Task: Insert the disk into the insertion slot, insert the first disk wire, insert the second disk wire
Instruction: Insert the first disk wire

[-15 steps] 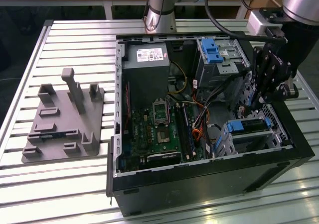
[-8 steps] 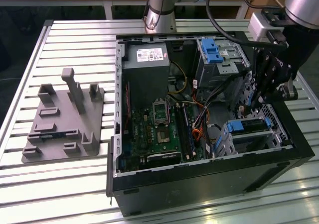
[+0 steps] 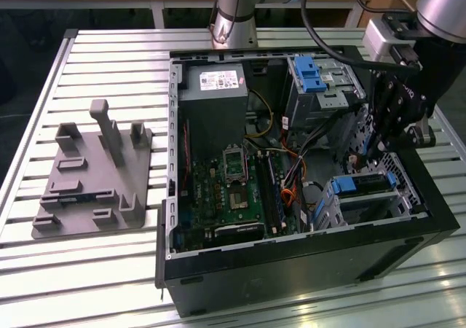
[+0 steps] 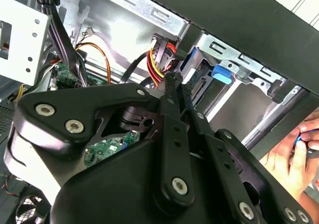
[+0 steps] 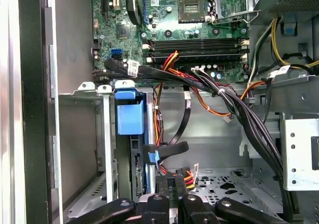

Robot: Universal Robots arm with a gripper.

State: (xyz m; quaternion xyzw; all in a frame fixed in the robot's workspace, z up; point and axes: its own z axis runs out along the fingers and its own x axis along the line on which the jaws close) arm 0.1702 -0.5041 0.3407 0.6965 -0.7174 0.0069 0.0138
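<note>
The disk (image 3: pixel 362 184), silver in a bright blue carrier, sits inside the insertion slot (image 3: pixel 397 205), the grey cage at the case's near corner on the exterior view's right. In the first wrist view the disk (image 5: pixel 138 176) shows edge-on under its blue tab (image 5: pixel 128 117). A black flat wire with a blue plug (image 5: pixel 153 157) touches the disk's end. My gripper (image 3: pixel 356 156) reaches into the case just behind the cage. It is shut on a black plug with red, yellow and orange wires (image 5: pixel 185 174), close to the disk's end. In the second wrist view the fingertips (image 4: pixel 173 80) meet at those wires (image 4: pixel 157 63).
A taller grey bay with a blue latch (image 3: pixel 309 73) stands at the back of the case. Black cable bundles (image 5: pixel 234 104) cross above the cage. The motherboard (image 3: pixel 226 189) covers part of the case floor. A grey fixture plate (image 3: pixel 91 175) lies on the table. A person's hand (image 4: pixel 294 157) is outside the case.
</note>
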